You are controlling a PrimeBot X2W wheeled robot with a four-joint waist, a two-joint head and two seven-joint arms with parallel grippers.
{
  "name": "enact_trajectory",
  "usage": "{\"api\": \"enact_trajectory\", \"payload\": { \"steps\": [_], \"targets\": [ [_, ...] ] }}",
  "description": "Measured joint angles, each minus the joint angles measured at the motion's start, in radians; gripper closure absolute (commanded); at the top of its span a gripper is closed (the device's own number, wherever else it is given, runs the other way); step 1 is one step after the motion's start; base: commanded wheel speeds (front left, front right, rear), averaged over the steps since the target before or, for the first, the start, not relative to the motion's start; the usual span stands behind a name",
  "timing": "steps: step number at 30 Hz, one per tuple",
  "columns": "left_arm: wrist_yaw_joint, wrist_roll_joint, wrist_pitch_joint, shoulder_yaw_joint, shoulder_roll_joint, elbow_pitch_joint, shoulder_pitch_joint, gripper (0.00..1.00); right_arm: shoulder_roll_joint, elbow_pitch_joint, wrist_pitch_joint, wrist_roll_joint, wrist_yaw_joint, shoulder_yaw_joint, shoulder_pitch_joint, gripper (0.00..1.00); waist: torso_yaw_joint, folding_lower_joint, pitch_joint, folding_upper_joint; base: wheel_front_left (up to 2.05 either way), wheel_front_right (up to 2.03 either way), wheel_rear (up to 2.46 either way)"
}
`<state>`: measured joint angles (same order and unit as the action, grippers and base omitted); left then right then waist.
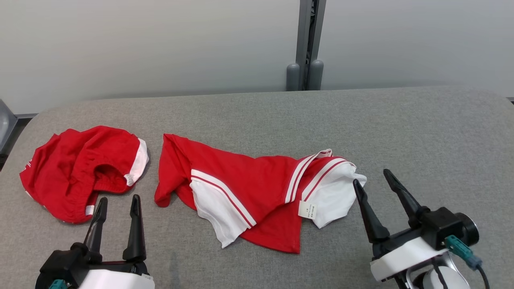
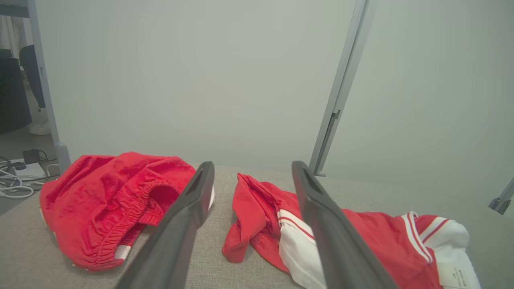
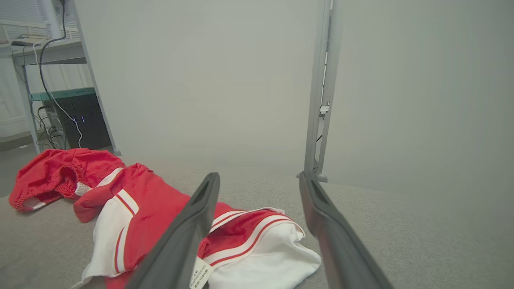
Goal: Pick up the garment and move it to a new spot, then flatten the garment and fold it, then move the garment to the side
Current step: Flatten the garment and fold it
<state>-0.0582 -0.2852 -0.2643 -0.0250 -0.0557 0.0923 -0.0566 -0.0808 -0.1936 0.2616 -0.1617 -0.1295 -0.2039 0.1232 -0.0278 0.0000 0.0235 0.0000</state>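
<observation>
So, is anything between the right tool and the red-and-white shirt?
Nothing visible. The right tool, open, sits beside the shirt at its white sleeve, only bare table between. The red shorts lie apart beyond the shirt, by the left tool.

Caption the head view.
Left gripper and right gripper, both open, poised before red shorts and a crumpled red-and-white shirt on grey table.

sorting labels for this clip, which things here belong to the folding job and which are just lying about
In the job:
red and white shirt, crumpled mid-table, likely the garment
left gripper, open
right gripper, open
grey table

Lying about:
red shorts, probably
grey post
floor cables
</observation>
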Motion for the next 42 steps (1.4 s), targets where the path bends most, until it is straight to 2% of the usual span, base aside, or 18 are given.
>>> {"api": "enact_trajectory", "payload": {
  "steps": [6, 13, 17, 26, 29, 40, 41, 42],
  "targets": [
    [-0.011, 0.002, 0.0, 0.005, 0.004, 0.009, 0.005, 0.0, -0.067, -0.104, 0.0, 0.024, 0.0, -0.159, 0.082, 0.0, 0.034, 0.0, 0.004, 0.0, 0.0, 0.0, 0.0],
    [-0.016, -0.01, 0.0, 0.012, 0.006, 0.021, 0.023, 0.0, -0.132, -0.247, -0.029, 0.023, -0.001, -0.33, 0.204, 0.0, 0.108, 0.0, 0.015, 0.0, 0.0, 0.0, 0.0],
    [-0.016, -0.016, 0.0, 0.016, 0.006, 0.026, 0.026, 0.0, -0.145, -0.306, -0.071, 0.003, -0.001, -0.401, 0.249, 0.0, 0.154, 0.0, 0.022, 0.0, 0.0, 0.0, 0.0],
    [-0.006, -0.035, 0.0, 0.034, 0.007, 0.024, 0.041, 0.0, -0.165, -0.426, -0.202, 0.077, -0.001, -0.522, 0.332, 0.0, 0.229, 0.0, 0.043, 0.0, 0.0, 0.0, 0.0],
    [-0.003, -0.04, 0.0, 0.037, 0.006, 0.021, 0.041, 0.0, -0.175, -0.453, -0.24, 0.084, -0.001, -0.545, 0.362, 0.0, 0.243, 0.0, 0.049, 0.0, 0.0, 0.0, 0.0],
    [-0.003, -0.05, 0.0, 0.037, 0.007, 0.026, 0.047, 0.0, -0.145, -0.503, -0.217, 0.139, -0.001, -0.481, 0.402, 0.0, 0.268, 0.0, 0.066, 0.0, 0.0, 0.0, 0.0],
    [-0.003, -0.05, 0.0, 0.036, 0.007, 0.027, 0.048, 0.0, -0.141, -0.504, -0.207, 0.146, -0.001, -0.476, 0.403, 0.12, 0.268, 0.0, 0.067, 0.0, 0.0, 0.0, 0.0],
    [-0.003, -0.05, 0.0, 0.035, 0.007, 0.029, 0.05, 0.0, -0.138, -0.506, -0.197, 0.154, -0.001, -0.469, 0.403, 0.56, 0.268, 0.0, 0.067, 0.0, 0.0, 0.0, 0.0]
  ]
}}
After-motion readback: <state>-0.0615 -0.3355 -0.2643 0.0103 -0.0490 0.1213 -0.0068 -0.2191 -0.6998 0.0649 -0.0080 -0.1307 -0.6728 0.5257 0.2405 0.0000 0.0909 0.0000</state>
